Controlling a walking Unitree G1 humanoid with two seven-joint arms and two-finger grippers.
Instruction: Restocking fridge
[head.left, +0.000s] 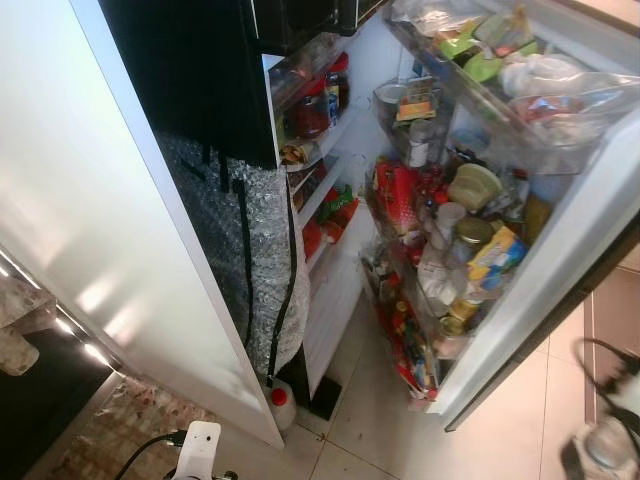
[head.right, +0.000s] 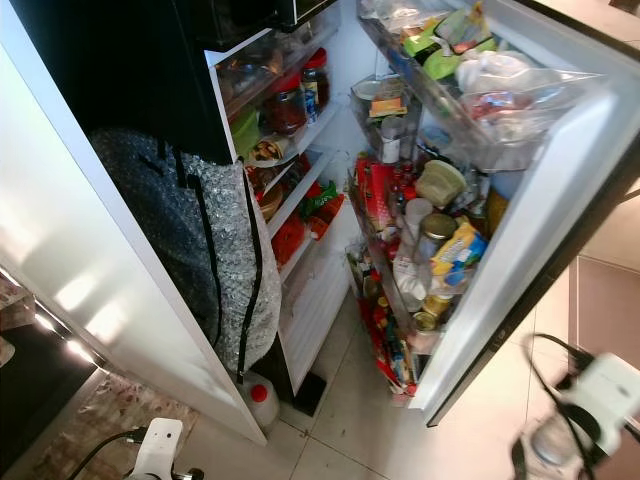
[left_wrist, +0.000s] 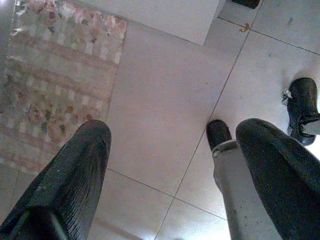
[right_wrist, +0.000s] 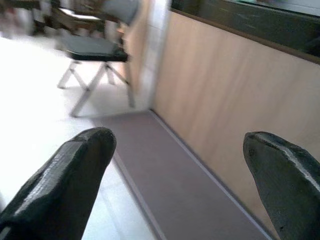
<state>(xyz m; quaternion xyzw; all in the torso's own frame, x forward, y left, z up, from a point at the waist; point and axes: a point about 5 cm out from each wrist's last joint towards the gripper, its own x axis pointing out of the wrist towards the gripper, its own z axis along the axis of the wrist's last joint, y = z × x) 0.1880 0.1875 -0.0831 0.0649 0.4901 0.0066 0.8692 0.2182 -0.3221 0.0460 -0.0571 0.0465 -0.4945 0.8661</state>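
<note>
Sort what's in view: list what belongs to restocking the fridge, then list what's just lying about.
Belongs to the job:
fridge door, open
door racks, crowded with jars and packets
inner shelves with red-lidded jars
left gripper, open
right gripper, open

Just lying about:
patterned rug
red-capped jug on the floor
chair

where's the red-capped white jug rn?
The red-capped white jug stands on the floor at the open fridge's foot, below the bubble-wrapped bundle, left of centre in the eye views.
</note>
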